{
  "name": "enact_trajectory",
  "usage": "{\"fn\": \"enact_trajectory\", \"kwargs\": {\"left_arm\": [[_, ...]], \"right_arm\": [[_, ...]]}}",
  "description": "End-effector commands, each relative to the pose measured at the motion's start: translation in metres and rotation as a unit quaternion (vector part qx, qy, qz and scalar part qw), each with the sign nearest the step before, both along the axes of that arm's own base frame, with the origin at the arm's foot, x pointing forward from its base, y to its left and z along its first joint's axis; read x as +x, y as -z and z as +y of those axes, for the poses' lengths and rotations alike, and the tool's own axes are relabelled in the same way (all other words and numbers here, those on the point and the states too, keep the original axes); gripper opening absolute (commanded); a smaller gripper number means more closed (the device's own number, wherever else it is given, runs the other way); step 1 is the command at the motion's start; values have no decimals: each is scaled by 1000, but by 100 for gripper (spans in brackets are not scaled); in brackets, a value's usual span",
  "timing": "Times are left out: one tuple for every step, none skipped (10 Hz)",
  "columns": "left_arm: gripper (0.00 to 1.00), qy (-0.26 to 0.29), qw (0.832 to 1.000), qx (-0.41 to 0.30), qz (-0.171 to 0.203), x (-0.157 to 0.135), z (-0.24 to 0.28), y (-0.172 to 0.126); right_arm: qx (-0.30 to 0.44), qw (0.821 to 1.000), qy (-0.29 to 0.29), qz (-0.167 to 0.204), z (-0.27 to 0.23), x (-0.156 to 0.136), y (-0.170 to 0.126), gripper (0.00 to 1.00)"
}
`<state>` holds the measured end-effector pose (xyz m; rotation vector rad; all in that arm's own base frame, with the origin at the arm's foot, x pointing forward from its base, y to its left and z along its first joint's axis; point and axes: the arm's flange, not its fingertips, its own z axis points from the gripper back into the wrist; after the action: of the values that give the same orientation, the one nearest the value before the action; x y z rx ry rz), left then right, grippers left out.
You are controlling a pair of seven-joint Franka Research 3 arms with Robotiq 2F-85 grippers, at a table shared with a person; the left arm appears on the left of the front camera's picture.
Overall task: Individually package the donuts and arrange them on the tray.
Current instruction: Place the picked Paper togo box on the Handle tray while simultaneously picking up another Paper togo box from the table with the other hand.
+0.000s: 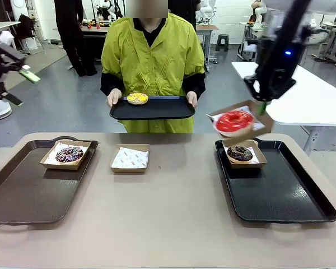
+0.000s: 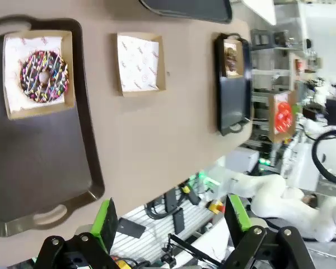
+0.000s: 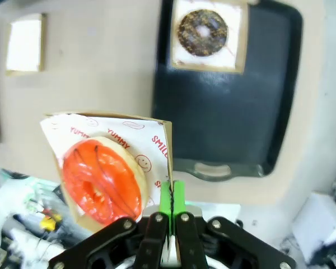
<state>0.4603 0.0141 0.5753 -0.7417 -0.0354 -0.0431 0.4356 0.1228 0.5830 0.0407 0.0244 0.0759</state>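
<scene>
Pinched at its rim by the right gripper (image 3: 172, 190) fingers, the red donut (image 3: 101, 182) box (image 3: 151, 134), seemingly tilted, should be levelled before being set on the tray (image 3: 241, 123).

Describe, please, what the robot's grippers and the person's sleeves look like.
Both grippers are black with green pads: the left gripper, the right gripper. The right arm carries a blue light. The person wears a yellow-green smock over black sleeves.

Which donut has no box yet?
The yellow sprinkled donut, lying bare on the black tray the person holds. The red donut, dark chocolate donut and pink-sprinkled chocolate donut each sit in a cardboard box.
</scene>
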Motion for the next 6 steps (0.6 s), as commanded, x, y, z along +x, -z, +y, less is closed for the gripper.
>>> {"fn": "enact_trajectory", "kwargs": {"left_arm": [[100,-7,997,76,15,31,-34,21],[100,-2,994,108,19,42,-60,34],[100,-7,990,141,19,47,-85,52],[100,-5,986,169,10,47,-106,66],[100,0,980,197,3,47,-126,80],[100,1,976,217,-7,47,-142,92]], "right_arm": [[3,1000,8,2,-36,-17,38,1],[1,1000,13,6,-51,-17,55,1],[-12,1000,7,2,-61,-14,71,1],[-9,1000,12,-6,-71,-9,85,1],[-11,1000,12,-7,-79,-6,96,1],[-10,1000,8,-6,-82,-4,105,1]]}}
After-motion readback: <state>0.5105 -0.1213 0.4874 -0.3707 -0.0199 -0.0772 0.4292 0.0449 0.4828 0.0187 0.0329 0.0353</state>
